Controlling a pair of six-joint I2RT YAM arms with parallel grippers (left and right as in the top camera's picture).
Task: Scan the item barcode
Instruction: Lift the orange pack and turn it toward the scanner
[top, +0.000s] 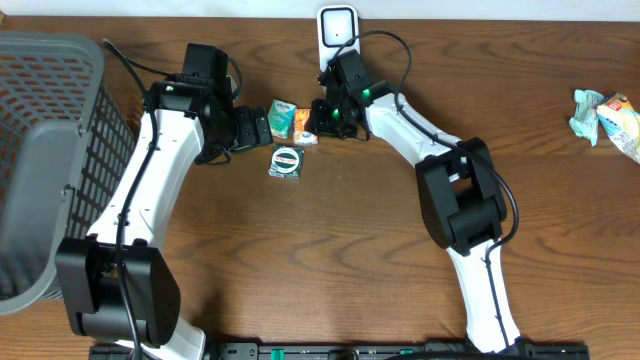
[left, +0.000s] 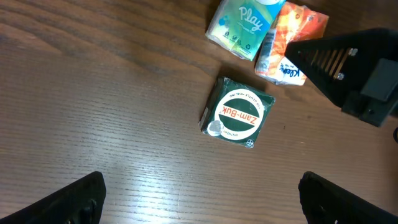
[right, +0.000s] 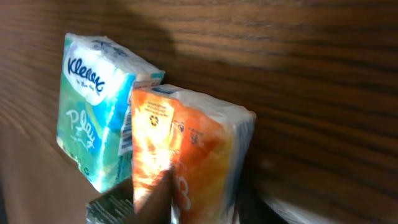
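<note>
An orange tissue pack (top: 303, 125) lies at the back of the wooden table, beside a green Kleenex Play pack (top: 281, 117). My right gripper (top: 318, 125) is shut on the orange pack (right: 186, 155), with one finger against each side. A green Zam-Buk box (top: 286, 161) lies just in front of them. The white scanner (top: 338, 30) stands at the table's far edge, behind the right gripper. My left gripper (top: 255, 128) hovers open to the left of the packs, its fingers (left: 74, 199) wide apart over bare wood, and the Zam-Buk box (left: 237, 114) lies ahead of it.
A grey mesh basket (top: 50, 150) fills the left edge of the table. Crumpled wrappers (top: 605, 115) lie at the far right. The green pack (right: 93, 124) touches the orange one on its left side.
</note>
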